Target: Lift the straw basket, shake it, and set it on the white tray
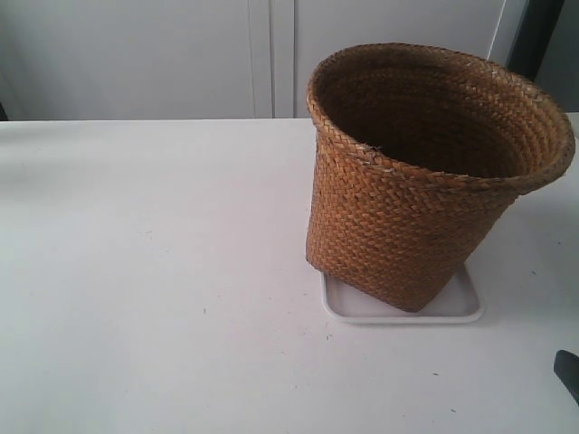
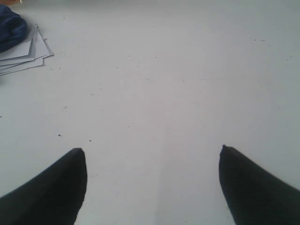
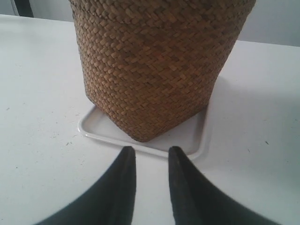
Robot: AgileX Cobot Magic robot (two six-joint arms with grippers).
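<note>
The straw basket (image 1: pixel 407 217) stands upright on the white tray (image 1: pixel 461 303), right of the table's middle. It is brown and woven, with a dark inside. Its base covers most of the tray and overhangs one tray edge. In the right wrist view the basket (image 3: pixel 154 70) fills the upper part and the tray's rim (image 3: pixel 187 138) lies just beyond my right gripper (image 3: pixel 151 151). That gripper's fingers stand a narrow gap apart over bare table, holding nothing. My left gripper (image 2: pixel 152 150) is wide open over bare white table, with neither basket nor tray in its view.
A fanned stack of white papers (image 2: pixel 26 54) and a blue object (image 2: pixel 9 28) lie at a corner of the left wrist view. A dark gripper tip (image 1: pixel 568 372) shows at the exterior view's lower right edge. A white wall (image 1: pixel 181 54) stands behind the white table (image 1: pixel 154 271).
</note>
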